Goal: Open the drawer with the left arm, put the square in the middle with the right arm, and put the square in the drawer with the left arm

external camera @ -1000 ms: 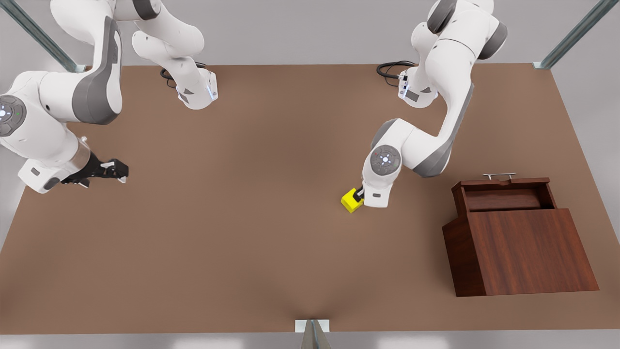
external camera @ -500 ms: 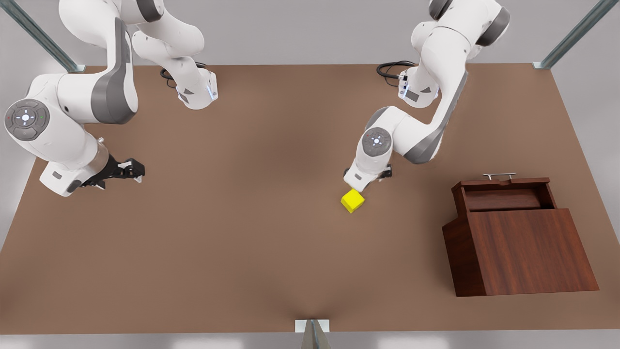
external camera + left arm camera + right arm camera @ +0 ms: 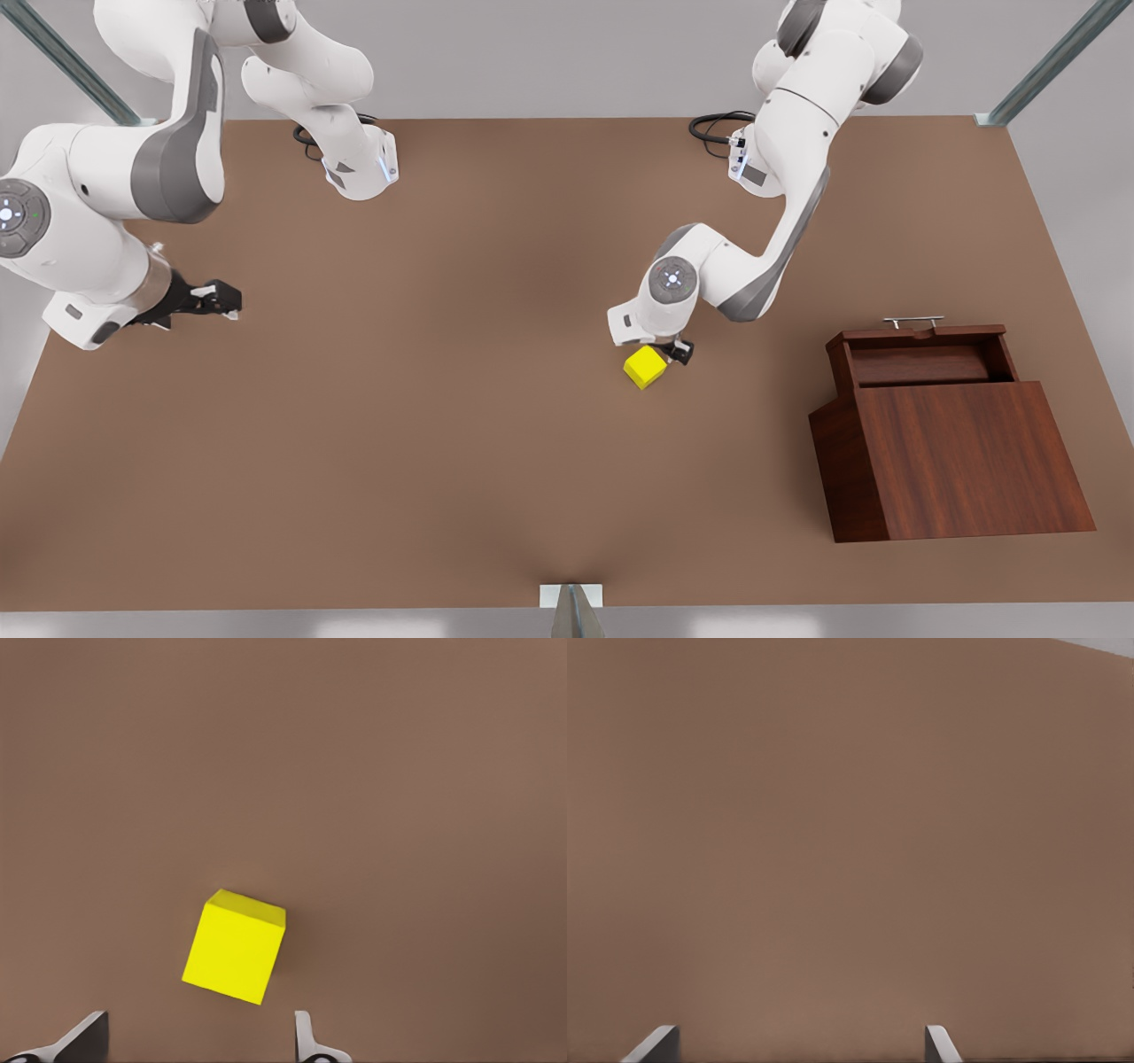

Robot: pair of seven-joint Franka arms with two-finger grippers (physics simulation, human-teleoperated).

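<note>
While the square [image 3: 645, 367] sat on the bare brown tabletop [image 3: 461, 425] near the middle, the left gripper [image 3: 675, 351] hung just above and beside it, on the side toward the arm bases at the far edge. In the left wrist view the yellow cube [image 3: 235, 946] lay a little ahead of the 2 fingertips [image 3: 306, 1041], which stood wide apart and touched nothing; the cube was turned slightly askew to them, resting flat on the table. The left arm [image 3: 780, 177] reached down to it from its base at the far edge, toward the front view's right.

The drawer [image 3: 921, 359] stood pulled out from the wooden box [image 3: 966, 461] on the front view's right, well apart from the cube, its tray open to view and its thin silver bar handle [image 3: 912, 321] on the far side. The box's flat top stretched toward the near edge of the table.

The right arm [image 3: 115, 195] waited at the front view's left, well away from the cube and the box. The right gripper [image 3: 221, 301] hovered over plain tabletop, and in the right wrist view its 2 fingertips [image 3: 939, 1043] were spread wide with only brown surface ahead of them.
</note>
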